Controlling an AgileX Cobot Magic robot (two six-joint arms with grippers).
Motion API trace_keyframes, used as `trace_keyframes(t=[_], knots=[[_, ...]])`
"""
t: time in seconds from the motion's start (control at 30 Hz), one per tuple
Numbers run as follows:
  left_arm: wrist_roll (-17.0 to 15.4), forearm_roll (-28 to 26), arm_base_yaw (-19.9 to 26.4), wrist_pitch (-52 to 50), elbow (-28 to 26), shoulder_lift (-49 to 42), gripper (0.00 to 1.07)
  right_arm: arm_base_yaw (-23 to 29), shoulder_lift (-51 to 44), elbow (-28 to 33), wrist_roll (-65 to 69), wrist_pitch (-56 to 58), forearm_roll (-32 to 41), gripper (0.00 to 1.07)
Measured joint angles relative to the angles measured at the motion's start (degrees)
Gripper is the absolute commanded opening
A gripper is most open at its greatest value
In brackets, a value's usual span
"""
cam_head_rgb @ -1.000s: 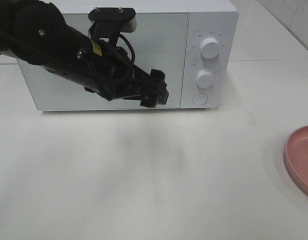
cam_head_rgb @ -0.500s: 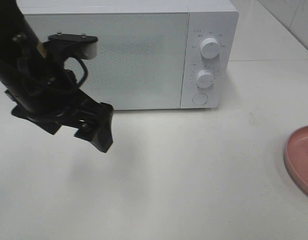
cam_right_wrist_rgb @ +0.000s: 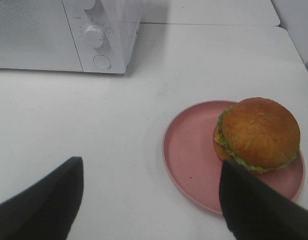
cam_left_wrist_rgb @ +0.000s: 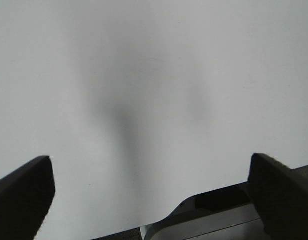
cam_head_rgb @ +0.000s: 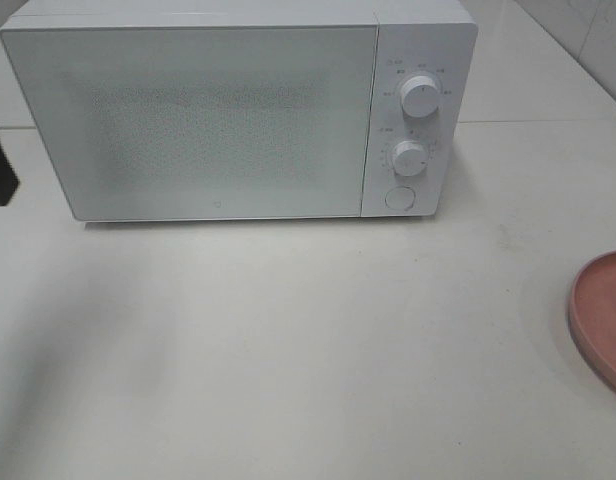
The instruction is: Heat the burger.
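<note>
Two grippers spread wide, both empty: left gripper (cam_left_wrist_rgb: 149, 200) over bare table, right gripper (cam_right_wrist_rgb: 151, 200) near the burger (cam_right_wrist_rgb: 258, 134) on its pink plate (cam_right_wrist_rgb: 186, 160), far right. Microwave (cam_head_rgb: 238, 110) door shut; you risk grabbing the burger with nowhere to put it.

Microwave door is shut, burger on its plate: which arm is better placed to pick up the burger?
Right. Its open gripper hangs near the burger on the pink plate; the left gripper faces only bare table.
</note>
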Motion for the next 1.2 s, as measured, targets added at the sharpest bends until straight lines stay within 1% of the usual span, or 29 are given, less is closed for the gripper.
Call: trace_keyframes(t=[0.03,0.07,0.1,0.13,0.17,0.2,0.3,0.33,0.37,0.4,0.47,0.5,0.53,0.57,0.6,0.67,0.7,0.77,0.8,0.83,0.87,0.9,0.93,0.97,1.03,1.07,1.1,1.13,1.2], knots=[[0.6,0.3,3.6,1.3,0.0,-1.7,0.98,0.0,0.0,0.0,0.0,0.0,0.0,0.74],[0.6,0.3,3.6,1.3,0.0,-1.7,0.98,0.0,0.0,0.0,0.0,0.0,0.0,0.74],[1.0,0.3,6.5,2.0,0.2,-3.4,0.98,0.0,0.0,0.0,0.0,0.0,0.0,0.74],[1.0,0.3,6.5,2.0,0.2,-3.4,0.98,0.0,0.0,0.0,0.0,0.0,0.0,0.74],[1.1,0.2,7.8,1.9,0.7,-4.4,0.98,0.0,0.0,0.0,0.0,0.0,0.0,0.74],[1.2,0.0,10.0,1.5,2.5,-6.5,0.98,0.0,0.0,0.0,0.0,0.0,0.0,0.74],[1.2,-0.3,10.9,1.3,3.9,-7.8,0.98,0.0,0.0,0.0,0.0,0.0,0.0,0.74],[1.2,-1.0,12.3,1.1,7.1,-10.4,0.98,0.0,0.0,0.0,0.0,0.0,0.0,0.74],[1.2,-1.1,12.6,1.1,8.5,-11.5,0.98,0.0,0.0,0.0,0.0,0.0,0.0,0.74],[1.2,-1.1,12.6,1.1,8.5,-11.5,0.98,0.0,0.0,0.0,0.0,0.0,0.0,0.74],[1.2,-1.3,12.8,0.9,15.2,-16.6,0.98,0.0,0.0,0.0,0.0,0.0,0.0,0.74],[1.2,-1.3,12.8,0.6,17.1,-18.0,0.98,0.0,0.0,0.0,0.0,0.0,0.0,0.74],[1.2,-1.3,12.8,0.6,17.1,-18.0,0.98,0.0,0.0,0.0,0.0,0.0,0.0,0.74],[1.2,-1.3,12.8,0.1,18.9,-19.6,0.98,0.0,0.0,0.0,0.0,0.0,0.0,0.74],[1.2,-1.3,12.8,0.1,18.9,-19.6,0.98,0.0,0.0,0.0,0.0,0.0,0.0,0.74],[2.1,-1.3,12.8,-2.1,25.1,-25.2,0.98,0.0,0.0,0.0,0.0,0.0,0.0,0.74],[2.1,-1.3,12.8,-2.1,25.1,-25.2,0.98,0.0,0.0,0.0,0.0,0.0,0.0,0.74],[3.0,-1.4,12.8,-4.4,29.2,-29.7,0.98,0.0,0.0,0.0,0.0,0.0,0.0,0.74],[3.1,-1.4,12.8,-5.3,30.3,-31.3,0.98,0.0,0.0,0.0,0.0,0.0,0.0,0.74],[3.1,-1.4,12.8,-5.3,30.3,-31.3,0.98,0.0,0.0,0.0,0.0,0.0,0.0,0.74],[3.2,-1.4,12.8,-6.5,31.8,-34.7,0.98,0.0,0.0,0.0,0.0,0.0,0.0,0.74],[3.2,-1.4,12.8,-6.6,32.1,-36.5,0.98,0.0,0.0,0.0,0.0,0.0,0.0,0.74],[3.2,-1.4,12.8,-6.6,32.1,-36.5,0.98,0.0,0.0,0.0,0.0,0.0,0.0,0.74],[3.3,-1.4,12.8,-7.3,32.4,-39.6,0.98,0.0,0.0,0.0,0.0,0.0,0.0,0.74],[3.4,-1.4,12.8,-7.4,32.3,-41.0,0.98,0.0,0.0,0.0,0.0,0.0,0.0,0.74],[3.6,-1.4,12.8,-7.5,32.3,-44.3,0.98,0.0,0.0,0.0,0.0,0.0,0.0,0.74],[3.6,-1.4,12.8,-7.5,32.3,-44.3,0.98,0.0,0.0,0.0,0.0,0.0,0.0,0.74],[3.6,-1.4,12.8,-7.3,32.3,-47.2,0.98,0.0,0.0,0.0,0.0,0.0,0.0,0.74],[3.6,-1.4,12.8,-7.1,32.4,-48.3,0.98,0.0,0.0,0.0,0.0,0.0,0.0,0.74]])
